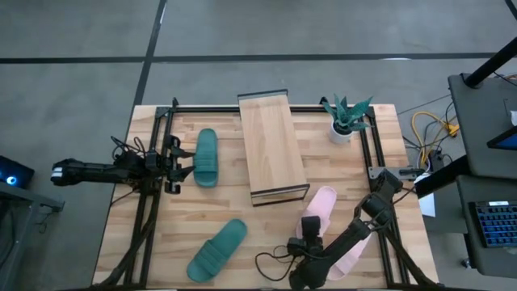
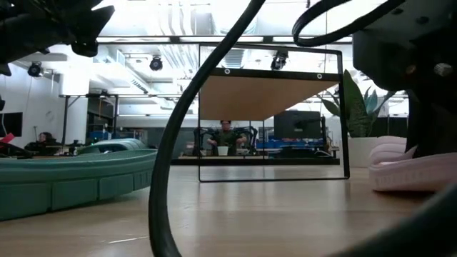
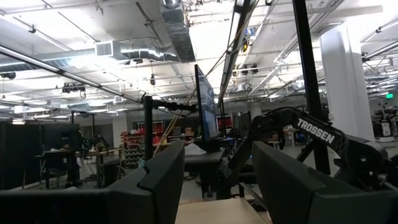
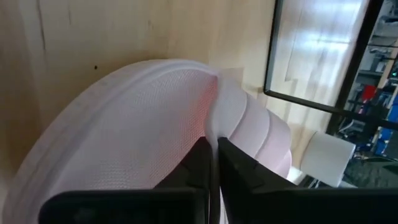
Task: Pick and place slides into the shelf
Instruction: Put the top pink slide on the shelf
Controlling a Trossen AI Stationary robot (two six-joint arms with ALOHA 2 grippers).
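Surface: 1 wooden top, carrying everything.
Shelf: 1, centre of the surface, its plank bare.
Teal slides: 2, one left of the shelf, one near the front.
Pink slides: at least 1, right of the shelf.
Right tool: clenched, over the pink slide.
Left tool: released, holding nothing, beside a teal slide.

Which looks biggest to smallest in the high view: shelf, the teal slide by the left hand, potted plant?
1. shelf
2. teal slide by the left hand
3. potted plant
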